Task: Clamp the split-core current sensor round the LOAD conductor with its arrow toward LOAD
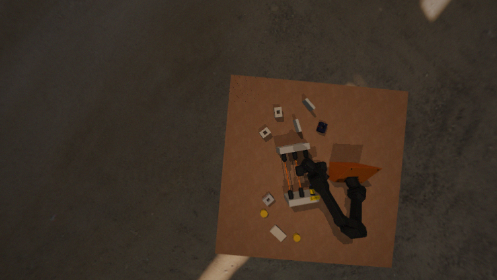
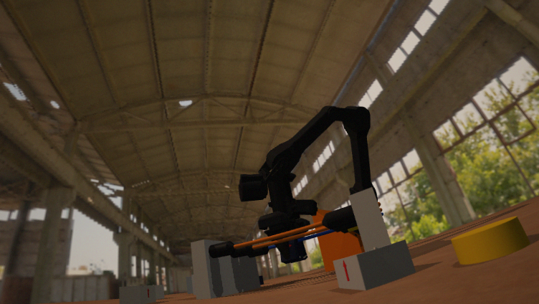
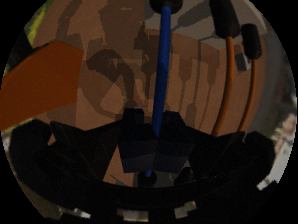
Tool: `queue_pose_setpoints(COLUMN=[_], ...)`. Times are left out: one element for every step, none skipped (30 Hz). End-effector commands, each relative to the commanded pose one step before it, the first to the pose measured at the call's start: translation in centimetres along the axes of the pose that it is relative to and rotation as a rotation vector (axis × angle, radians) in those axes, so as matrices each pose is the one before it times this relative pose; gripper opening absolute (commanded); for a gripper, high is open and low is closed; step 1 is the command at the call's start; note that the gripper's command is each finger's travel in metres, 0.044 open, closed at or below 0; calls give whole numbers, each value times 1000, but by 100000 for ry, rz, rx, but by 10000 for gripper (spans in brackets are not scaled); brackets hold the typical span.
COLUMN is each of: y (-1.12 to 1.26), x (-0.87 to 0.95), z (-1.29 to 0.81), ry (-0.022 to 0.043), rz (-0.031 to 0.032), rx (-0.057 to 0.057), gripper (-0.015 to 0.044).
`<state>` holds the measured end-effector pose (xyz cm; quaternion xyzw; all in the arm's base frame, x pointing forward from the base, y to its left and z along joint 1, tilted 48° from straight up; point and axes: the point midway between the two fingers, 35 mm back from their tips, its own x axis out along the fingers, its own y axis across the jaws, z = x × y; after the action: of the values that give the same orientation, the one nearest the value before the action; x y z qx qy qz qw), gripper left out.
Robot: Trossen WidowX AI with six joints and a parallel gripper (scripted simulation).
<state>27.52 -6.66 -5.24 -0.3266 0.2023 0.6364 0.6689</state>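
Observation:
Three conductors run between two white terminal blocks [image 1: 293, 147] [image 1: 302, 201]: two orange conductors [image 1: 286, 174] [image 2: 279, 235] [image 3: 229, 83] and one blue conductor [image 3: 161, 70] [image 2: 315, 234]. The dark blue split-core sensor [image 3: 152, 148] [image 2: 292, 251] sits round the blue conductor. My gripper [image 3: 150, 124] [image 2: 292, 249] [image 1: 302, 167] is shut on the sensor from both sides, over the wire span. The sensor's arrow is hidden, and I cannot tell whether the sensor is latched.
An orange wedge block [image 1: 351, 171] [image 3: 40, 86] stands right of the arm. Small white blocks [image 1: 277, 111] [image 1: 267, 199], a dark blue box [image 1: 321, 127], grey blocks with red arrows [image 2: 371, 266] and yellow discs [image 1: 264, 212] [image 2: 490, 239] lie around the brown table [image 1: 375, 114].

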Motion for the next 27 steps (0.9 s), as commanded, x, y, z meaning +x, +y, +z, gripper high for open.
queue_pose_setpoints(y=[14, 0, 0, 0, 0, 0, 0, 0, 0, 0, 0, 0, 0, 0, 0, 0, 0, 0, 0, 0, 0, 0, -14, -1, -1, -1, -1], x=[-57, 0, 0, 0, 0, 0, 0, 0, 0, 0, 0, 0, 0, 0, 0, 0, 0, 0, 0, 0, 0, 0, 26, -51, -77, -104, -120], z=[-18, 0, 0, 0, 0, 0, 0, 0, 0, 0, 0, 0, 0, 0, 0, 0, 0, 0, 0, 0, 0, 0, 14, -2, -3, -3, -4], ry=[54, 0, 0, 0, 0, 0, 0, 0, 0, 0, 0, 0, 0, 0, 0, 0, 0, 0, 0, 0, 0, 0, -56, -11, -16, -22, -26], rz=[-5, 0, 0, 0, 0, 0, 0, 0, 0, 0, 0, 0, 0, 0, 0, 0, 0, 0, 0, 0, 0, 0, -10, -7, -11, -15, -17], rx=[12, 0, 0, 0, 0, 0, 0, 0, 0, 0, 0, 0, 0, 0, 0, 0, 0, 0, 0, 0, 0, 0, 5, 14, 20, 28, 32], gripper=[0, 0, 0, 0, 0, 0, 0, 0, 0, 0, 0, 0, 0, 0, 0, 0, 0, 0, 0, 0, 0, 0, 0, 0, 0, 0, 0])
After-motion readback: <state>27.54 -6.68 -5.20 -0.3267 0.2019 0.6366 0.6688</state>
